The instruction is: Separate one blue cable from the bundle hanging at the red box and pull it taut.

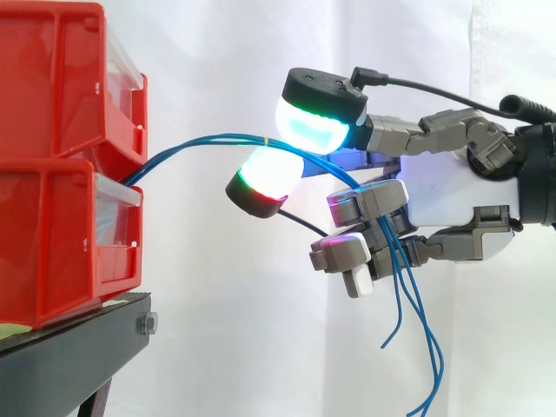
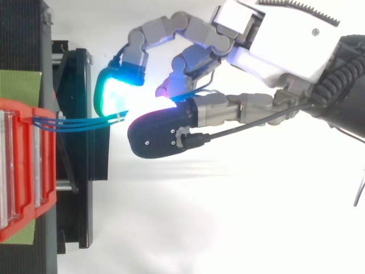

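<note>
The bundle of thin blue cables (image 1: 200,142) comes out between the two stacked red plastic boxes (image 1: 52,113) at 9 o'clock. It bends up in a soft arch, goes through the grey and white robot hand (image 1: 452,195), then hangs loose toward 5 o'clock. The hand is mostly closed — two glowing pads (image 1: 317,122) seem to pinch the whole bundle between them. I think no single cable is picked out yet and nothing is tight — both jobs are left to do.

Blue cables (image 1: 200,142) arch from stacked red bins (image 1: 52,217) to the hand (image 1: 452,195), pinched between two glowing pads (image 1: 314,126). Loose ends dangle below.
</note>
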You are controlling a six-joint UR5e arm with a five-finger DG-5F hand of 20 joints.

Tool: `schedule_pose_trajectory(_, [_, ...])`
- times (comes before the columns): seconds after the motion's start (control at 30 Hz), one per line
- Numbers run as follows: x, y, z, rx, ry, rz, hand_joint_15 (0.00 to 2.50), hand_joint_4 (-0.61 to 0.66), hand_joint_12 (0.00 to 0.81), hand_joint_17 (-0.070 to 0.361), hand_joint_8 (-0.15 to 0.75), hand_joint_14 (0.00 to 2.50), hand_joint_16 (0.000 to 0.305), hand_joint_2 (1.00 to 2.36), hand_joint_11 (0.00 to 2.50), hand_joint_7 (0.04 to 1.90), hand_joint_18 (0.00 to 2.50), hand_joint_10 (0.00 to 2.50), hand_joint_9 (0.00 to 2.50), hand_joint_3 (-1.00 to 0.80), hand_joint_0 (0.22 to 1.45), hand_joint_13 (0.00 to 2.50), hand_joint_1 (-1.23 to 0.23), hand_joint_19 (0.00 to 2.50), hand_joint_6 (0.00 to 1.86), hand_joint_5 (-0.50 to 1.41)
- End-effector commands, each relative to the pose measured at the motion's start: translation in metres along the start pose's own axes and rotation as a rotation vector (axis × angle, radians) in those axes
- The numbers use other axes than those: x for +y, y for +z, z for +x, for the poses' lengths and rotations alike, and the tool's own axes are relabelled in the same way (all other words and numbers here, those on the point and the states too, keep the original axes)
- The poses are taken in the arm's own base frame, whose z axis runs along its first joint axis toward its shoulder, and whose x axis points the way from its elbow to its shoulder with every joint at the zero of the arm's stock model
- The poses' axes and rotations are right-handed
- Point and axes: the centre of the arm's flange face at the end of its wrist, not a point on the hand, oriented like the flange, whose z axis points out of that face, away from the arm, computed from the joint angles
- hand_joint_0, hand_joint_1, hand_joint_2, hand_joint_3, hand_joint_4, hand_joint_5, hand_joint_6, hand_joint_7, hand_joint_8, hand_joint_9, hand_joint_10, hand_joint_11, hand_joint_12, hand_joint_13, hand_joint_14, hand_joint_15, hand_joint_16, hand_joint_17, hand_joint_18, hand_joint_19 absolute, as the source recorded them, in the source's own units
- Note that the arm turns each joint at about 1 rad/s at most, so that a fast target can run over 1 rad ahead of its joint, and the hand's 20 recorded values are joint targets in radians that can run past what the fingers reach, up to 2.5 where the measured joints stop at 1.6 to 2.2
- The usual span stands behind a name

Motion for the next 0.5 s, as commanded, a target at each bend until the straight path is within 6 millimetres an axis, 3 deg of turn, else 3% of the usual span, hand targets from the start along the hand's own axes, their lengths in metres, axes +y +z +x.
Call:
schedule_pose_trajectory(0.0, [-0.0007,-0.0001,-0.0004,-0.001,-0.001,0.001,1.55,-0.10,0.332,0.101,0.192,0.01,0.045,1.01,1.60,0.97,0.75,0.93,0.91,-0.36,0.64,1.02,-0.65,1.07,0.83,-0.23])
schedule_pose_trajectory(0.2, [0.0000,-0.0006,0.0016,0.001,0.000,0.000,1.54,-0.14,0.333,0.102,0.191,0.01,0.045,1.02,1.61,0.99,0.76,0.94,0.92,-0.21,0.65,1.03,-0.70,1.04,0.86,-0.23])
schedule_pose_trajectory(0.47, [0.0004,-0.0012,0.0033,-0.001,0.000,0.000,1.45,-0.14,0.344,0.102,0.174,0.02,0.045,1.02,1.58,0.98,0.71,0.99,0.89,-0.25,0.77,0.93,-0.84,0.96,0.89,-0.24])
